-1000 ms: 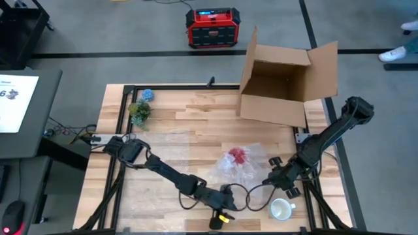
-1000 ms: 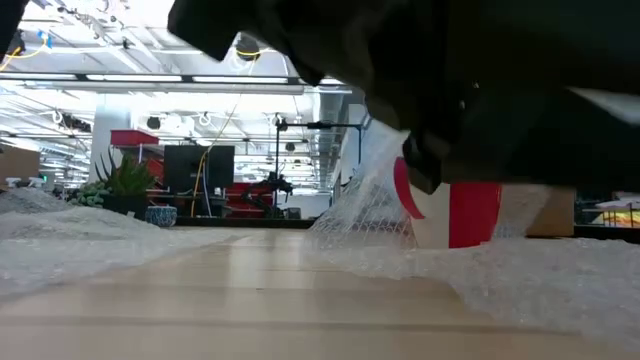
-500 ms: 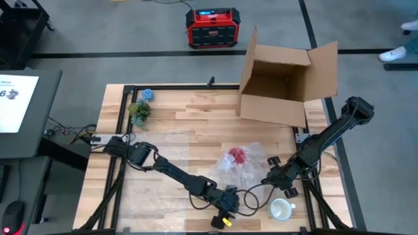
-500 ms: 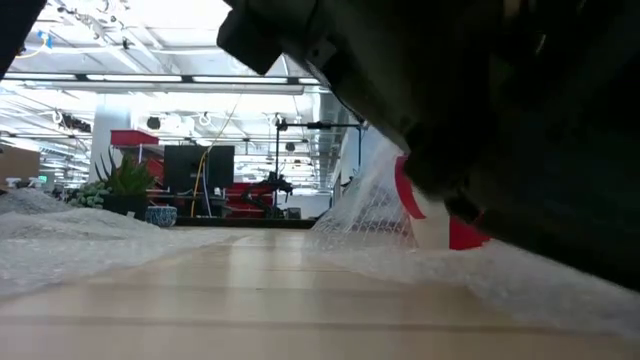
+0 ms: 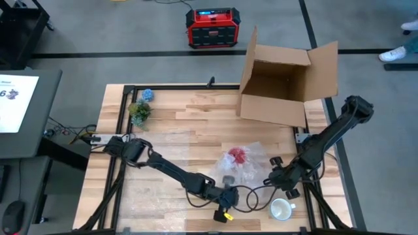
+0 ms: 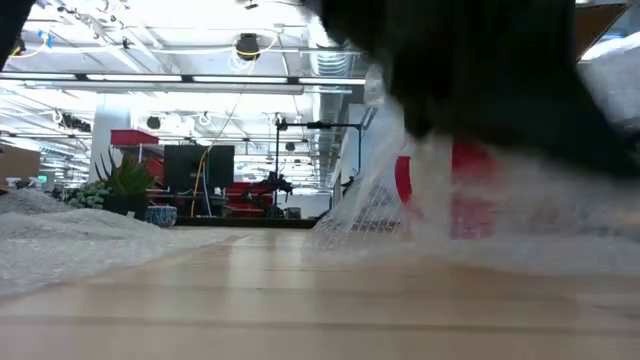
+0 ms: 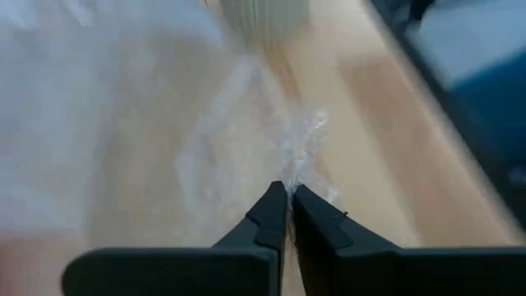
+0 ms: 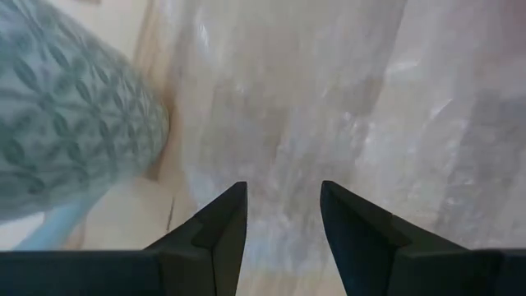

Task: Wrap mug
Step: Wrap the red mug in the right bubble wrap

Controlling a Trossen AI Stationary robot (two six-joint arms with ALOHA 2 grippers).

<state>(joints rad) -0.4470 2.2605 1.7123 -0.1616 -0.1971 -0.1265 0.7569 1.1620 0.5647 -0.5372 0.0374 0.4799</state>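
Left gripper pinched tight on a corner of bubble wrap, near the table's front edge, just left of the white mug. Right gripper has fingers spread, empty, hovering just beside the mug. Wrap is light, floppy, slippery: grip edges only. Mug is rigid, ceramic-looking, breakable: take rim or handle, gently.
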